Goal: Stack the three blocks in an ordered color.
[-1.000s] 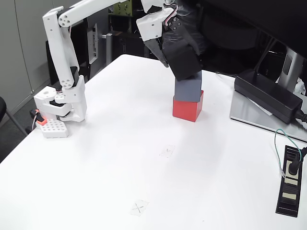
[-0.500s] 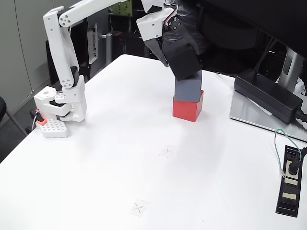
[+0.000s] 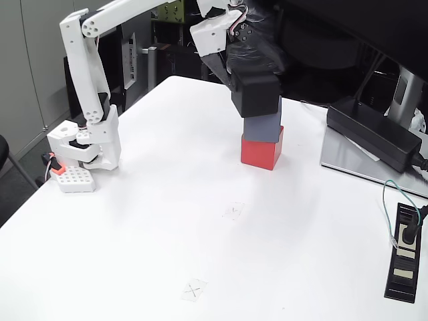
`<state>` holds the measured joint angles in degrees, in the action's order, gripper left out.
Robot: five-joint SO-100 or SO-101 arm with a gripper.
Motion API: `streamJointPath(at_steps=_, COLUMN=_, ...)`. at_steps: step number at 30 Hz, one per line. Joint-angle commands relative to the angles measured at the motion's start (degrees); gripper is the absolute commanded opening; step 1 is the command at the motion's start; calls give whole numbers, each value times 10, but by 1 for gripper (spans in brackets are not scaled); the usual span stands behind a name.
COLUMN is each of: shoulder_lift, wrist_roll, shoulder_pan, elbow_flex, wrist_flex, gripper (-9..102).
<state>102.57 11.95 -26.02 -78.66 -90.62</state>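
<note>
Three blocks make up the tower you are building near the back of the white table point(image 3: 134, 221), right of middle in the fixed view. Start at the left: your arm's white base point(image 3: 83, 150) is clamped at the table's left edge, and the arm point(image 3: 87, 60) rises from it and reaches across the top of the picture toward the stack. There your gripper point(image 3: 249, 79) comes down from above with its fingers opening to release the black block point(image 3: 256, 93), which sits roughly level on top of the grey block point(image 3: 262, 126); whether the two faces touch fully you cannot tell from here. The grey block rests on the red block point(image 3: 262, 152), which stands on the table. Further right, a long black power brick point(image 3: 371, 134) lies on a metal plate point(image 3: 348, 160), well apart from the stack, and a black power strip point(image 3: 404, 254) lies near the right edge.
</note>
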Motion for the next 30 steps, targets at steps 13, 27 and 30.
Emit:
streamJointPath(at_steps=13, shoulder_lift=11, wrist_roll=-4, shoulder_pan=5, elbow_flex=25, wrist_flex=0, gripper=36)
streamJointPath(at_steps=27, shoulder_lift=152, wrist_roll=4, shoulder_pan=116, elbow_flex=15, wrist_flex=0, gripper=36)
streamJointPath(at_steps=30, shoulder_lift=184, wrist_roll=4, shoulder_pan=164, elbow_flex=15, wrist_flex=1, gripper=36)
